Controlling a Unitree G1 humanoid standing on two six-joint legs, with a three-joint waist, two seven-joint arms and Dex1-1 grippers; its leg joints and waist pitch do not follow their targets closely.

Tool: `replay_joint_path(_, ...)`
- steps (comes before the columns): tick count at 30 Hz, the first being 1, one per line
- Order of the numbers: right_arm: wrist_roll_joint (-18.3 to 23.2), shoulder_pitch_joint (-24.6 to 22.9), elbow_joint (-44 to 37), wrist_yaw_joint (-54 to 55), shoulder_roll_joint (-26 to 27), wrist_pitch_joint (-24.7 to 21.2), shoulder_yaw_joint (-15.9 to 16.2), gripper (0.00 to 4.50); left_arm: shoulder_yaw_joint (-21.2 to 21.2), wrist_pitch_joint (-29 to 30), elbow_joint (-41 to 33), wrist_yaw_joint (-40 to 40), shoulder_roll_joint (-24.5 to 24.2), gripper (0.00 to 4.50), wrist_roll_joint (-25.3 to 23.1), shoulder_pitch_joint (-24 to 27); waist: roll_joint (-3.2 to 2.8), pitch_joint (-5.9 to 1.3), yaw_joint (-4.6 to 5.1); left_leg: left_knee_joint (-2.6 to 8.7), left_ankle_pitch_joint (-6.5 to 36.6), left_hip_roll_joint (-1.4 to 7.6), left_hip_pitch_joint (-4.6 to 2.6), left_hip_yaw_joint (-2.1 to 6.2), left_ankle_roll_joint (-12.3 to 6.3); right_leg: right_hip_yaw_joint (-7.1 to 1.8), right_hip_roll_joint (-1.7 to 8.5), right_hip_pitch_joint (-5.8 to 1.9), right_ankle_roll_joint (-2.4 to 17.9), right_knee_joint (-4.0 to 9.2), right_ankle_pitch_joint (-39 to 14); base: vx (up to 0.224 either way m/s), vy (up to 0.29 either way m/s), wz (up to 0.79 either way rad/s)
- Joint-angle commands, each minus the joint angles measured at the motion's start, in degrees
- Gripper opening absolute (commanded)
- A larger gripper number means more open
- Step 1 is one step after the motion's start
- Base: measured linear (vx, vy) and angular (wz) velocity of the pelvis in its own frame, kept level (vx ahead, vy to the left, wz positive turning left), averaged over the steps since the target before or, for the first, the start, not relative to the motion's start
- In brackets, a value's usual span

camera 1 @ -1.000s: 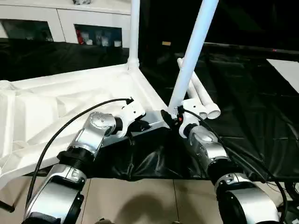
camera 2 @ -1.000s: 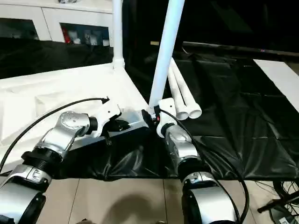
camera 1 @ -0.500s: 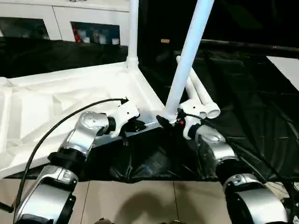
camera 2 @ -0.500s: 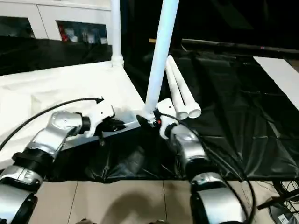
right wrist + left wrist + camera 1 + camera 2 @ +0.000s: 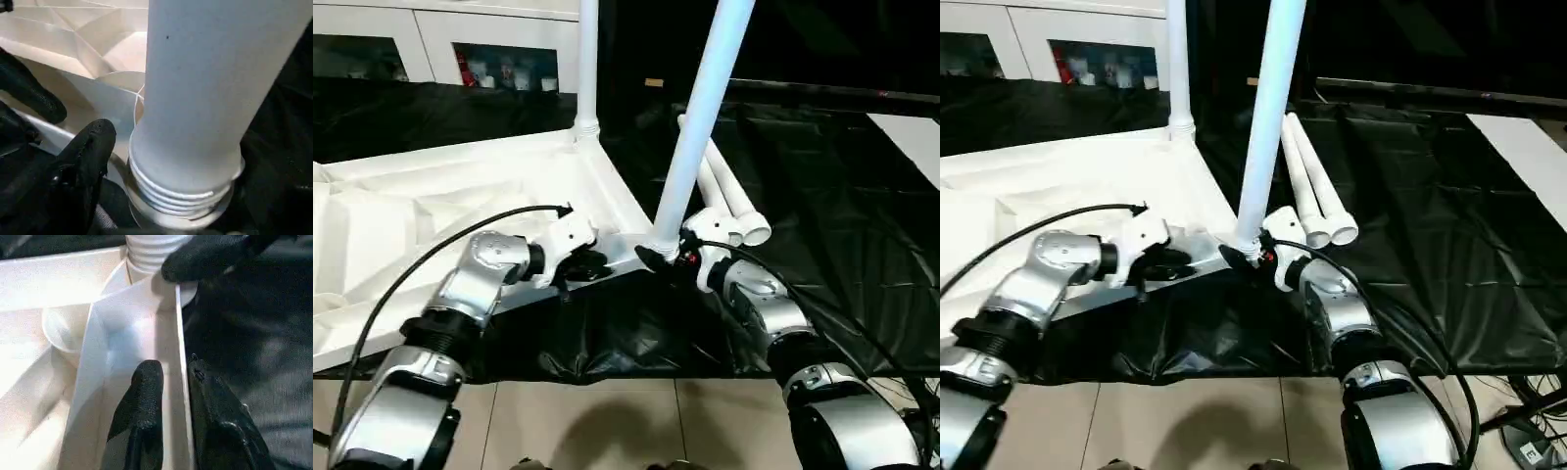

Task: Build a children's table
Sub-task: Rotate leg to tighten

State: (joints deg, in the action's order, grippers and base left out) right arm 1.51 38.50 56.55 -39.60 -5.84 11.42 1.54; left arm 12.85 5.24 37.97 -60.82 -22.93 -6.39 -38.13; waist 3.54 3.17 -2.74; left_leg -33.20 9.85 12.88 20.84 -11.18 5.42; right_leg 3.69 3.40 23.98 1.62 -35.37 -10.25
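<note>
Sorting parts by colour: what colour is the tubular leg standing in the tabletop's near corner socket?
White, the tubular leg shows best in the right wrist view.

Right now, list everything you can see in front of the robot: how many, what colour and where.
Table top: one, white, lying ribbed underside up on the left of the work table.
Standing legs: two, white; one upright in the far corner socket, one leaning in the near corner socket.
Loose legs: two, white, lying side by side on the cover right of the top.
Work table cover: one, black, wrinkled, under everything.
Cabinets: white with glass fronts, at the back left.
Cables: two, black, one running along each arm.
Left gripper: black fingers astride the top's near edge wall.
Right gripper: black fingers at the base of the leaning leg.
</note>
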Motion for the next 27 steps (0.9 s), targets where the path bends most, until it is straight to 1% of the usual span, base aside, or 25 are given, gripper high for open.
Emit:
replay_joint_path(1, -0.3, 0.6, -1.0, -1.0, -0.5, 0.5, 0.4, 3.95, 0.5, 1.1, -0.4, -0.3, -0.7, 0.78, -0.4, 0.5, -0.61, -3.94, -0.28, 3.27, 9.7, 0.79, -0.69, 0.30, -2.48, -2.94, 4.19, -3.52, 13.3, 3.50, -6.6, 0.000, 0.000, 0.00)
replay_joint_path(2, -0.3, 0.6, -1.0, -1.5, -0.5, 0.6, 0.5, 3.95, 0.7, 1.5, -0.3, -0.7, -0.9, 0.68, -0.2, 0.6, -0.62, -3.96, -0.27, 3.28, 9.6, 0.79, -0.65, 0.30, -2.44, -2.93, 4.18, -3.57, 13.3, 3.47, -6.5, 0.000, 0.000, 0.00)
replay_joint_path(3, -0.4, 0.7, -1.0, -1.9, -0.6, 0.7, 0.7, 3.95, 1.1, 1.6, -0.3, -1.5, -1.0, 0.68, -0.1, 0.7, -0.66, -3.94, -0.29, 3.29, 9.5, 0.82, -0.71, 0.31, -2.47, -2.92, 4.17, -3.50, 13.4, 3.48, -6.4, 0.000, 0.000, 0.00)
replay_joint_path(4, -0.5, 0.7, -1.0, -2.3, -0.7, 0.8, 0.9, 3.95, 1.4, 1.7, -0.4, -2.4, -1.1, 0.50, 0.0, 0.9, -0.66, -3.97, -0.27, 3.28, 9.4, 0.80, -0.67, 0.32, -2.48, -2.92, 4.15, -3.55, 13.5, 3.43, -6.2, 0.000, 0.000, 0.00)
replay_joint_path(5, -0.7, 0.9, -0.9, -2.8, -0.9, 1.0, 1.2, 3.95, 1.8, 1.9, -0.6, -3.2, -1.2, 0.50, 0.0, 1.2, -0.64, -4.02, -0.27, 3.27, 9.2, 0.81, -0.60, 0.35, -2.49, -2.93, 4.19, -3.64, 13.5, 3.31, -5.8, 0.000, 0.000, 0.00)
replay_joint_path(6, -0.8, 0.9, -0.9, -2.9, -1.0, 1.0, 1.3, 3.95, 1.9, 1.8, -0.6, -3.3, -1.2, 0.33, 0.0, 1.2, -0.66, -4.05, -0.25, 3.22, 8.9, 0.78, -0.62, 0.30, -2.63, -2.93, 4.15, -3.63, 13.8, 3.25, -5.0, 0.000, 0.000, 0.00)
replay_joint_path(7, -0.8, 1.0, -0.9, -3.0, -1.1, 1.1, 1.4, 3.95, 2.0, 1.7, -0.5, -3.4, -1.3, 0.33, -0.1, 1.3, -0.63, -4.04, -0.24, 3.19, 8.8, 0.76, -0.63, 0.27, -2.73, -2.93, 4.11, -3.62, 13.9, 3.24, -4.6, 0.000, 0.000, 0.00)
replay_joint_path(8, -0.9, 1.4, -0.8, -4.7, -1.7, 0.8, 1.9, 3.95, 1.9, 1.5, -0.3, -3.1, -1.0, 0.19, 0.1, 1.2, -0.66, -4.09, -0.25, 3.17, 8.6, 0.75, -0.61, 0.27, -2.86, -2.92, 4.12, -3.69, 14.0, 3.16, -4.0, 0.000, 0.000, 0.00)
replay_joint_path(9, -0.9, 1.4, -0.8, -4.8, -1.7, 0.8, 1.9, 3.95, 1.9, 1.4, -0.3, -3.1, -1.0, 0.19, 0.1, 1.2, -0.57, -4.14, -0.25, 3.10, 8.2, 0.73, -0.59, 0.25, -3.15, -2.92, 4.09, -3.75, 14.2, 3.07, -3.3, 0.000, 0.000, 0.00)
replay_joint_path(11, -1.0, 1.7, -0.6, -6.7, -2.4, 0.7, 2.3, 3.95, 1.7, 1.3, -0.2, -3.0, -0.9, 0.04, 0.4, 1.1, -0.48, -4.11, -0.28, 3.04, 8.0, 0.71, -0.55, 0.20, -3.64, -2.89, 4.04, -3.75, 14.4, 3.04, -2.8, 0.000, 0.000, 0.00)
replay_joint_path(12, -0.7, 2.0, -0.5, -8.0, -2.7, 0.5, 2.4, 4.13, 1.6, 1.1, -0.1, -3.3, -0.9, 0.01, 0.6, 1.0, -0.44, -4.10, -0.37, 3.01, 8.3, 0.70, -0.57, 0.18, -3.72, -2.92, 4.13, -3.76, 14.3, 3.13, -3.5, 0.000, 0.000, 0.00)
replay_joint_path(15, 0.4, 2.7, -0.3, -10.8, -3.3, -0.4, 1.9, 4.24, 1.5, 0.3, -0.3, -4.8, -1.1, 0.00, 1.3, 1.1, -0.34, -4.06, -0.49, 3.01, 8.6, 0.77, -0.57, 0.20, -3.83, -2.89, 4.16, -3.72, 14.1, 3.27, -5.1, 0.000, 0.000, 0.00)
replay_joint_path(16, 1.2, 3.1, -0.5, -14.1, -4.0, -1.0, 1.8, 4.34, 1.6, 0.0, -0.7, -6.1, -1.2, 0.00, 2.0, 1.3, -0.26, -4.05, -0.46, 3.01, 8.7, 0.79, -0.52, 0.22, -3.82, -2.87, 4.12, -3.72, 14.0, 3.24, -5.3, 0.000, 0.000, 0.00)
replay_joint_path(17, 1.4, 3.4, -0.6, -16.4, -4.5, -1.3, 2.3, 4.42, 1.9, -1.1, -1.2, -7.6, -1.7, 0.00, 2.3, 1.6, -0.35, -4.03, -0.59, 2.95, 8.8, 0.85, -0.51, 0.18, -4.06, -2.82, 4.09, -3.75, 14.0, 3.26, -5.5, 0.000, 0.000, 0.00)
replay_joint_path(18, 1.4, 3.5, -0.6, -17.6, -4.9, -1.5, 2.6, 4.42, 2.2, -1.7, -1.5, -8.6, -1.9, 0.00, 2.5, 1.8, -0.25, -4.04, -0.62, 2.92, 8.7, 0.91, -0.46, 0.16, -4.10, -2.79, 4.07, -3.76, 14.0, 3.17, -5.4, 0.000, 0.000, 0.00)
replay_joint_path(19, 1.4, 3.5, -0.6, -17.6, -4.9, -1.5, 2.6, 4.42, 2.2, -1.7, -1.5, -8.6, -1.9, 0.00, 2.5, 1.8, -0.29, -4.04, -0.71, 2.91, 8.6, 0.94, -0.43, 0.18, -4.14, -2.74, 4.07, -3.77, 14.0, 3.12, -5.4, 0.000, 0.000, 0.00)
replay_joint_path(21, 0.3, 3.6, -0.9, -20.1, -6.0, -0.7, 4.2, 4.42, 2.5, -2.9, -2.8, -11.2, -2.2, 0.00, 3.7, 2.5, -0.41, -4.02, -1.04, 2.91, 8.3, 1.09, -0.55, 0.12, -4.07, -2.73, 4.15, -3.60, 14.2, 3.07, -5.2, 0.000, 0.000, 0.00)
replay_joint_path(22, -0.2, 3.8, -0.9, -21.4, -6.5, -0.3, 5.0, 4.42, 2.7, -3.4, -3.6, -12.7, -2.4, 0.00, 4.5, 2.9, -0.24, -4.02, -1.07, 2.90, 8.2, 1.11, -0.52, 0.09, -3.99, -2.71, 4.14, -3.60, 14.2, 3.02, -5.2, 0.000, 0.000, 0.00)
replay_joint_path(23, -1.0, 4.1, -0.8, -23.0, -7.1, 0.3, 6.0, 4.42, 3.2, -3.4, -4.8, -14.9, -2.7, 0.00, 5.2, 3.5, -0.27, -4.04, -1.25, 2.84, 8.2, 1.11, -0.59, 0.05, -3.80, -2.71, 4.09, -3.54, 14.3, 2.89, -5.2, 0.000, 0.000, 0.00)
replay_joint_path(26, -1.6, 4.5, -0.4, -24.4, -7.4, 0.3, 6.5, 4.42, 3.9, -4.0, -5.4, -16.8, -3.3, 0.00, 5.3, 4.0, -0.32, -3.93, -1.37, 2.89, 9.0, 1.14, -0.60, 0.02, -3.56, -2.73, 4.11, -3.41, 14.0, 3.05, -6.3, 0.000, 0.000, 0.00)
replay_joint_path(27, -1.9, 4.5, -0.3, -24.8, -7.6, 0.5, 6.8, 4.42, 4.1, -4.2, -5.4, -17.1, -3.4, 0.00, 5.2, 4.0, -0.30, -3.82, -1.32, 2.95, 9.8, 1.09, -0.54, 0.03, -3.22, -2.75, 4.09, -3.33, 13.6, 3.20, -7.7, 0.000, 0.000, 0.00)
